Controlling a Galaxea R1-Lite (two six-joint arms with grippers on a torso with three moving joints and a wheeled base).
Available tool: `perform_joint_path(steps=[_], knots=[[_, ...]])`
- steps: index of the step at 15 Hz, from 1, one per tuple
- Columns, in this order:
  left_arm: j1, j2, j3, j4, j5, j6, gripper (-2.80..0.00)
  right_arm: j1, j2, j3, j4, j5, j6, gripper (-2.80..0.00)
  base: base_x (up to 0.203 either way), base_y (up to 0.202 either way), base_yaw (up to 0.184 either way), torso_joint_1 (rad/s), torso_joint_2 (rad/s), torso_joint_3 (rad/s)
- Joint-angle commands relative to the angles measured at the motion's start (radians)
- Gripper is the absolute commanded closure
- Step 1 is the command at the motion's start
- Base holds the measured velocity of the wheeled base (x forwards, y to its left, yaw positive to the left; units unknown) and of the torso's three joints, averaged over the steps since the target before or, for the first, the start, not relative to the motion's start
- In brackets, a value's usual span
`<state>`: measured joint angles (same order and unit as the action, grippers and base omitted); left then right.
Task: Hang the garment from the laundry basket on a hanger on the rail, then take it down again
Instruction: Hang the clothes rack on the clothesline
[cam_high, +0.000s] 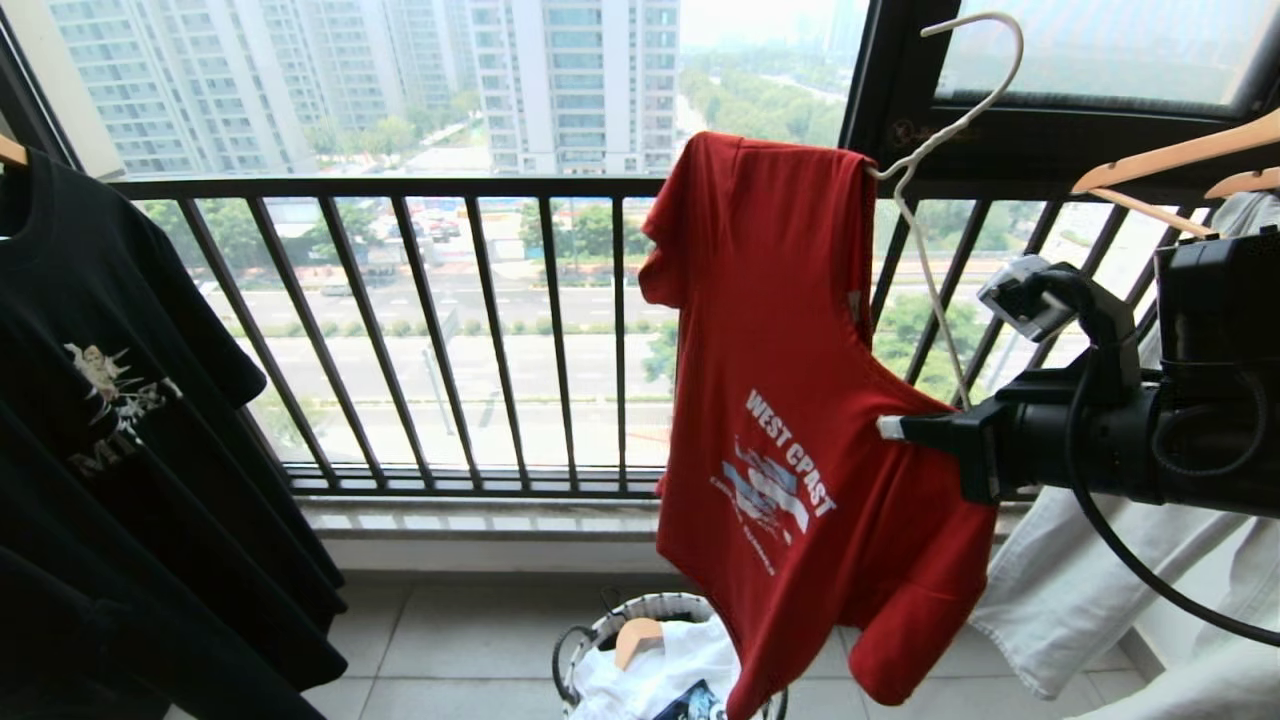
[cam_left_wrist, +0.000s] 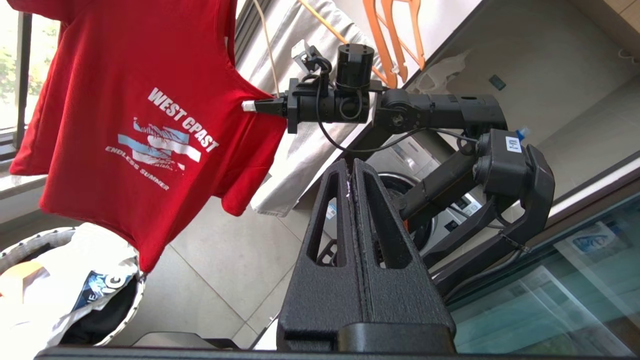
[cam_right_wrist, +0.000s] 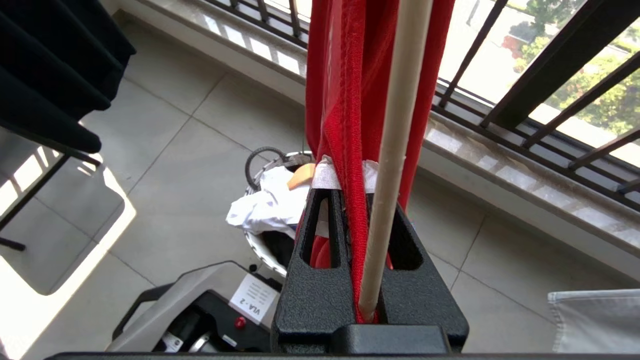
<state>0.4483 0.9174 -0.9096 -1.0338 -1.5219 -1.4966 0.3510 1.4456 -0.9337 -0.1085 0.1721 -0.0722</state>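
The right gripper (cam_high: 890, 428) has its jaws pinching the red garment (cam_high: 790, 400) and the off-white hanger (cam_high: 935, 150) rod together, holding them up in front of the balcony railing (cam_high: 400, 190), hook in the air. The laundry basket (cam_high: 625, 625) sits on the floor just below, while the left gripper (cam_left_wrist: 352, 172) hangs nearby, jaws pressed together on nothing

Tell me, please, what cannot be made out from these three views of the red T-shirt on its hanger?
- Rail: in no view; the hanger hook ends free below the head view's top edge.
- Hanger's far arm: hidden inside the garment.
- Laundry basket: cut off by the head view's bottom edge, its contents partly hidden by the garment.
- Left gripper: seen only in its own wrist view, shut on nothing.
- Right gripper: clamps garment and hanger.
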Motion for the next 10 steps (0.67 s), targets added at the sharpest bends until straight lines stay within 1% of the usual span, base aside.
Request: perform_joint_path(steps=[1, 4, 5, 7, 10], knots=[[0.000, 0.003, 0.003, -0.006, -0.008, -0.007, 0.00, 0.009, -0.013, 0.008, -0.003, -0.051, 0.000, 0.00, 0.000, 0.000, 0.000, 0.000, 0.00, 0.000], [-0.001, -0.008, 0.015, -0.008, -0.008, 0.010, 0.00, 0.016, -0.043, -0.012, -0.008, -0.070, -0.004, 0.00, 0.000, 0.000, 0.000, 0.000, 0.00, 0.000], [0.000, -0.011, 0.020, -0.008, -0.008, 0.015, 0.00, 0.036, -0.041, -0.029, -0.008, -0.088, -0.006, 0.00, 0.000, 0.000, 0.000, 0.000, 0.00, 0.000], [-0.002, -0.017, 0.026, -0.008, -0.008, 0.021, 0.00, 0.099, -0.020, -0.072, -0.005, -0.161, -0.009, 0.00, 0.000, 0.000, 0.000, 0.000, 0.00, 0.000], [-0.001, -0.017, 0.026, -0.008, -0.008, 0.022, 0.00, 0.179, 0.029, -0.148, -0.001, -0.249, -0.020, 0.00, 0.000, 0.000, 0.000, 0.000, 0.00, 0.000]])
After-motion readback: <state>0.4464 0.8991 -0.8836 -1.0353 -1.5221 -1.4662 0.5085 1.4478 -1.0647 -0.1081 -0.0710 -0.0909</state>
